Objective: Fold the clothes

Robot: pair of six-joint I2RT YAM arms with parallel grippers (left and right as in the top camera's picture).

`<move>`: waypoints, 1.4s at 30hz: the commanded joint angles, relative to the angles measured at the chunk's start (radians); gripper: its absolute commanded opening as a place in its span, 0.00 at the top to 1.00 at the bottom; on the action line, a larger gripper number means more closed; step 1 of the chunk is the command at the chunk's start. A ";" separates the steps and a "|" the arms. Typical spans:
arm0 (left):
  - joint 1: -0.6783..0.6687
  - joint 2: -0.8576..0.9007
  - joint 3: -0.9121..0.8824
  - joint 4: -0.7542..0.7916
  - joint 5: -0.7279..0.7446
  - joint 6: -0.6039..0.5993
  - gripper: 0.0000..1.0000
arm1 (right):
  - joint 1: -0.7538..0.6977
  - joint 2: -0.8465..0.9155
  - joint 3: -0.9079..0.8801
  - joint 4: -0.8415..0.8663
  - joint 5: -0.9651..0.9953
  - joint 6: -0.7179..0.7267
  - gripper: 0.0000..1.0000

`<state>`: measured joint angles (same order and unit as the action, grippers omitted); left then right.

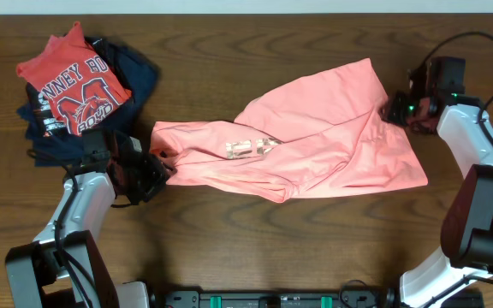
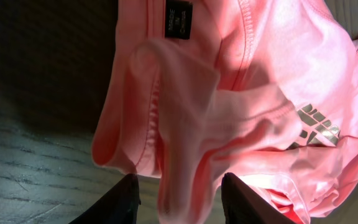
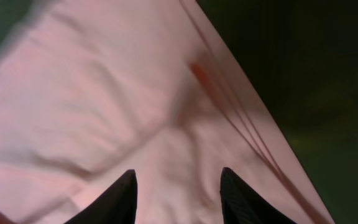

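The salmon-pink T-shirt lies crumpled across the middle of the table, with silver lettering showing in a fold. My left gripper is at the shirt's left end. In the left wrist view its fingers are open, with a ridge of pink fabric between them, near the black neck label. My right gripper is at the shirt's upper right edge. In the right wrist view its fingers are open over the pink fabric, close to a hemmed edge.
A red shirt with a big "M" print lies on dark navy garments at the back left, just behind my left arm. The dark wooden table shows in front of the pink shirt.
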<state>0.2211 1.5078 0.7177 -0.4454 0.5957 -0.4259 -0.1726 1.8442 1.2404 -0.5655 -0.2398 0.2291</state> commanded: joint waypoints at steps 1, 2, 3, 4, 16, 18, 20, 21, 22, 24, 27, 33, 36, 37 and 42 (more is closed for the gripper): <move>0.005 0.003 0.019 -0.002 -0.005 0.002 0.55 | -0.029 -0.018 0.000 -0.111 0.148 -0.009 0.57; 0.005 0.003 0.019 -0.002 -0.005 0.002 0.55 | -0.031 -0.016 -0.005 -0.152 0.190 -0.009 0.58; 0.005 0.003 0.019 -0.002 -0.005 0.002 0.55 | -0.031 -0.015 -0.014 -0.184 0.224 -0.009 0.57; 0.005 0.003 0.019 -0.002 -0.005 0.002 0.55 | -0.031 -0.015 -0.024 -0.203 0.246 -0.010 0.57; 0.005 0.003 0.019 0.224 0.159 -0.037 0.60 | -0.031 -0.015 -0.275 -0.085 0.285 -0.005 0.51; 0.005 0.003 0.019 0.248 0.148 -0.036 0.60 | -0.032 -0.015 -0.286 -0.080 0.285 -0.005 0.64; 0.005 0.003 0.019 0.243 0.124 -0.036 0.60 | -0.034 -0.015 -0.287 -0.095 0.302 -0.005 0.91; 0.005 0.003 0.019 0.233 0.117 -0.035 0.59 | -0.037 -0.015 -0.288 -0.109 0.323 0.005 0.99; 0.005 0.003 0.019 0.220 0.113 -0.036 0.59 | -0.040 -0.015 -0.288 -0.129 0.360 0.035 0.99; 0.005 0.003 0.019 0.180 0.111 -0.036 0.59 | -0.051 -0.015 -0.287 -0.172 0.437 0.097 0.99; 0.005 0.003 0.019 0.099 0.111 -0.035 0.59 | -0.078 -0.015 -0.287 -0.237 0.520 0.162 0.99; 0.005 0.000 0.019 -0.042 0.111 -0.019 0.66 | -0.136 -0.020 -0.287 -0.366 0.610 0.272 0.99; 0.005 -0.021 0.023 -0.028 0.127 -0.013 0.68 | -0.132 -0.050 -0.281 -0.381 0.599 0.270 0.95; 0.002 -0.034 0.031 -0.014 0.129 -0.010 0.68 | -0.128 -0.071 -0.271 -0.387 0.589 0.270 0.94; -0.053 -0.064 0.151 0.007 0.099 0.071 0.54 | -0.127 -0.187 -0.179 -0.416 0.460 0.252 0.73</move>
<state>0.2035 1.4750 0.7696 -0.4473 0.7067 -0.4129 -0.3038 1.7496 0.9867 -0.9802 0.2867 0.4801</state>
